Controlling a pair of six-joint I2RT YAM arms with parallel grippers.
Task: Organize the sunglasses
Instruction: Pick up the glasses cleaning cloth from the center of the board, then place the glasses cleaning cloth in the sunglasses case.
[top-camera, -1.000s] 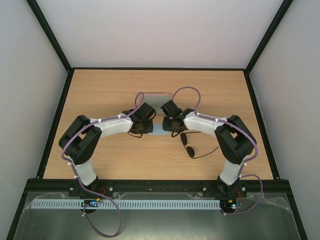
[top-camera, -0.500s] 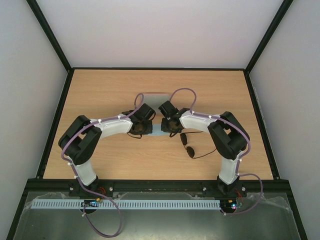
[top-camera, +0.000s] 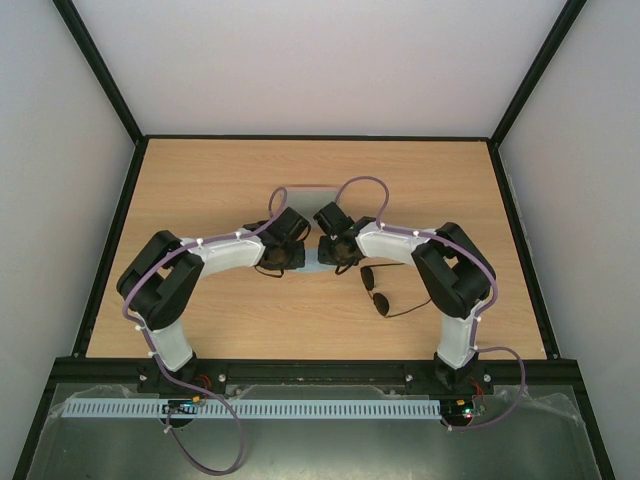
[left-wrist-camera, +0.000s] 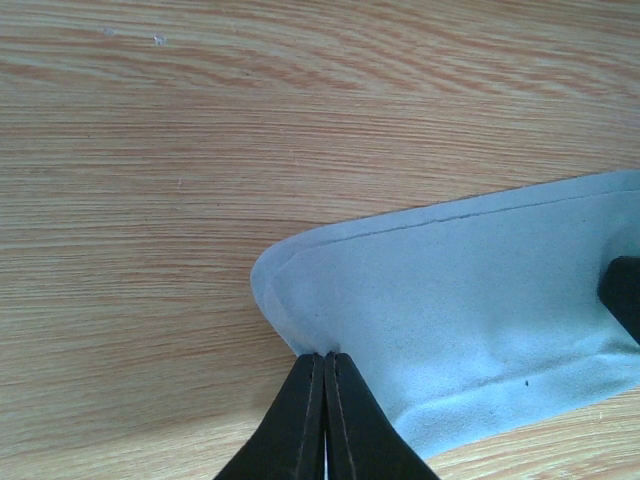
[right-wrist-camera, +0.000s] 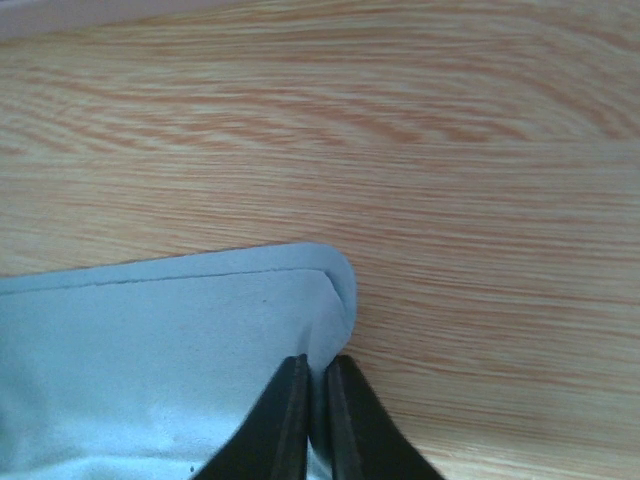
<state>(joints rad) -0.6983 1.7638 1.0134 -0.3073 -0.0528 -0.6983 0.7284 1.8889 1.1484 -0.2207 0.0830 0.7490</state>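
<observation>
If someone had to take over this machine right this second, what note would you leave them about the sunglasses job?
Left gripper: shut on one corner of the blue cloth.
Right gripper: shut on another corner of the same cloth.
Sunglasses: lying on the table beside the right arm, temples open, held by nothing.
Done: cloth pinched at two corners.
Left: whatever the cloth is meant for, and everything with the sunglasses themselves.
</observation>
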